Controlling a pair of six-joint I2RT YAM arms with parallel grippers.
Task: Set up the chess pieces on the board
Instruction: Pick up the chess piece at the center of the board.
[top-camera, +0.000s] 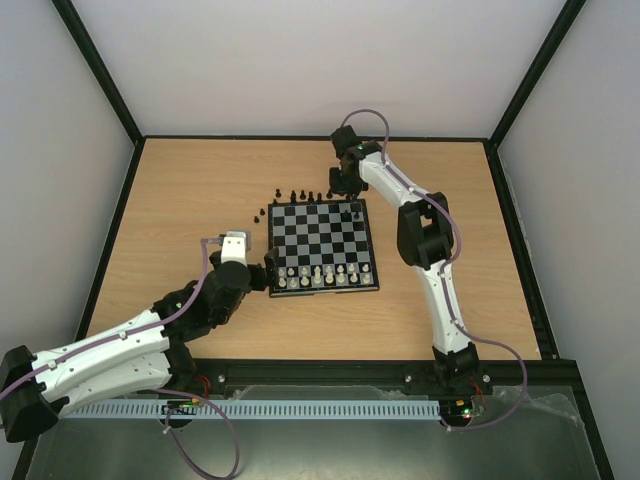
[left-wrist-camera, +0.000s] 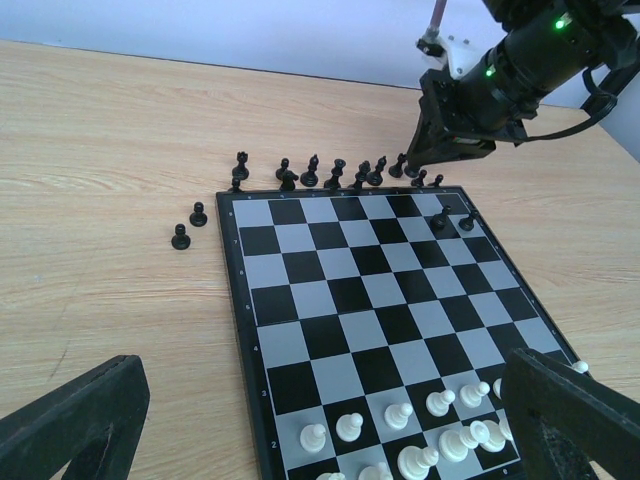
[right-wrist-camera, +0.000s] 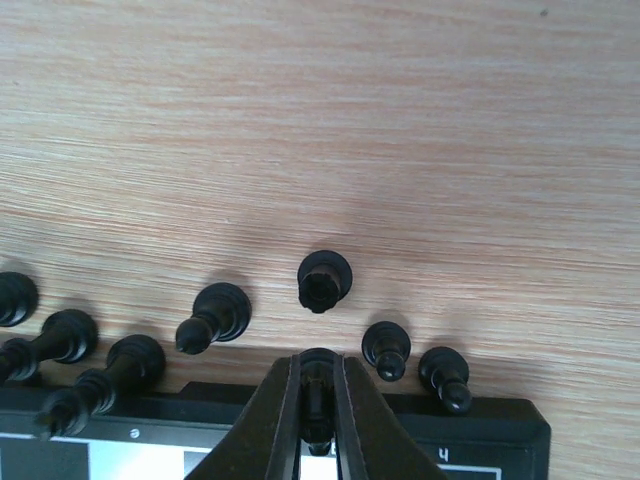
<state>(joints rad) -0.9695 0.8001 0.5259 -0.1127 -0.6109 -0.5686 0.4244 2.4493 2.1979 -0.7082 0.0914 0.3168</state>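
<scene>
Clearly the pinch itself is the weak spot. The black piece (right-wrist-camera: 317, 400) sits between the pressed-together fingers of the right gripper (left-wrist-camera: 412, 170). It is tiny and slim, so I judge it could twist or slip out as it is lifted. If it tilts in the grip, it would be set down leaning and could topple on its square.

Its neighbours are the second hazard. A pawn (right-wrist-camera: 385, 348) stands just right of the fingers, and a rook-like piece (right-wrist-camera: 325, 278) stands just above them in the frame. Any sideways drift on the way up could knock either one into the crowded row of black pieces (left-wrist-camera: 330, 172). The dark border of the board (right-wrist-camera: 480, 428) also lies right at the fingers, so a low carry might catch the piece's base on it.

The held piece looks upright, with its long axis vertical to the table (right-wrist-camera: 320, 120) and its head toward the wrist camera. In that view it runs up and down at the lower centre. Its base shows just beyond the fingertips, but I cannot tell whether it rests on the border or on the wood beside it. In the top view this spot is just above the board's upper edge, right of centre.

Further out, two black pieces (left-wrist-camera: 440, 218) stand on squares at the board's upper right, and the white pieces (left-wrist-camera: 400, 440) fill the bottom rows. The left gripper (top-camera: 268, 272) is spread wide and holds nothing, beside the board's lower left corner.
</scene>
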